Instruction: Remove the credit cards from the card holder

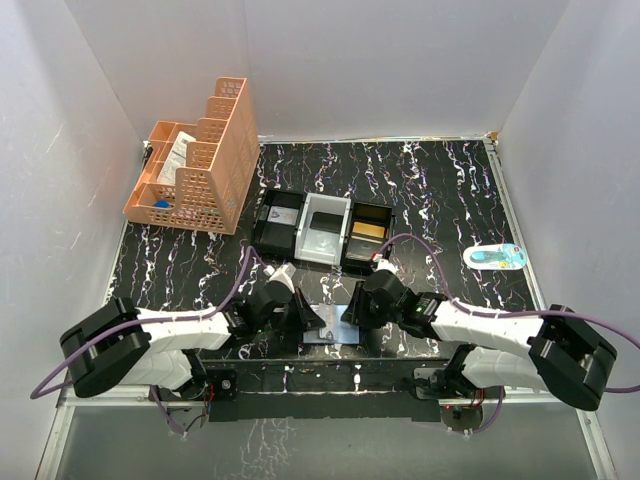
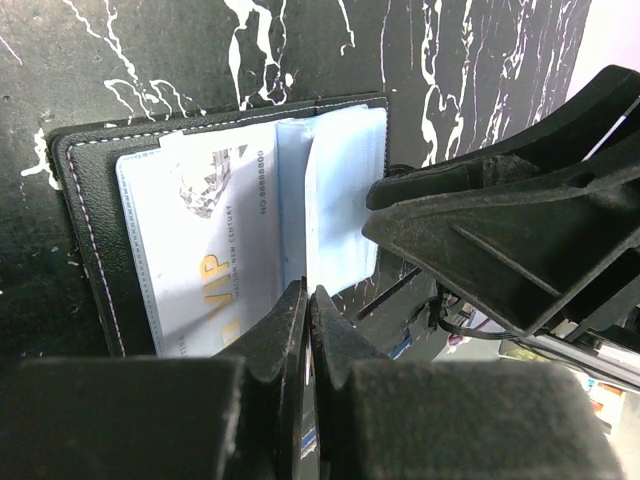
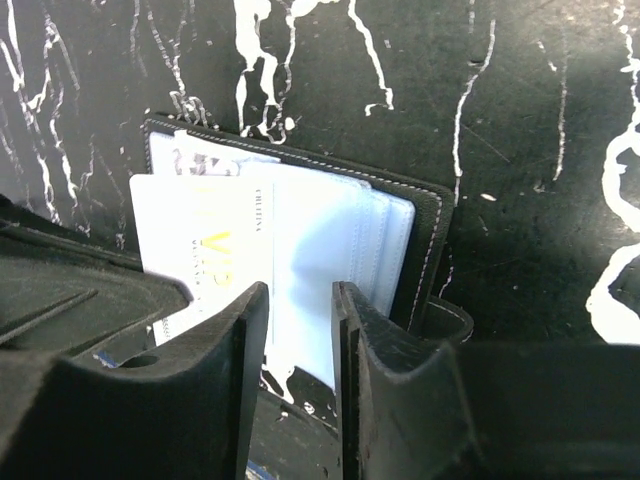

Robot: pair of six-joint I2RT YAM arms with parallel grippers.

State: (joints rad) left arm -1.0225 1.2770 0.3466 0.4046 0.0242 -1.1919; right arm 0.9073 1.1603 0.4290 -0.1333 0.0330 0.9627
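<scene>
So the holder [image 1: 335, 333] lies open at the middle of the near edge, long axis along that edge. My left gripper [image 2: 307, 295] is pinched tight on its sleeve edge. My right gripper [image 3: 300, 300] hovers slightly parted over it, holding nothing.

Clad in white shells along the left arm [image 1: 185, 330] and right arm [image 1: 482, 322], capped at shoulder and wrist with chunky black housings. Strung with looping purple cables [image 1: 244, 268]. Tipped with matte black, wedge-shaped fingers [image 2: 272, 338], faintly grainy.
</scene>
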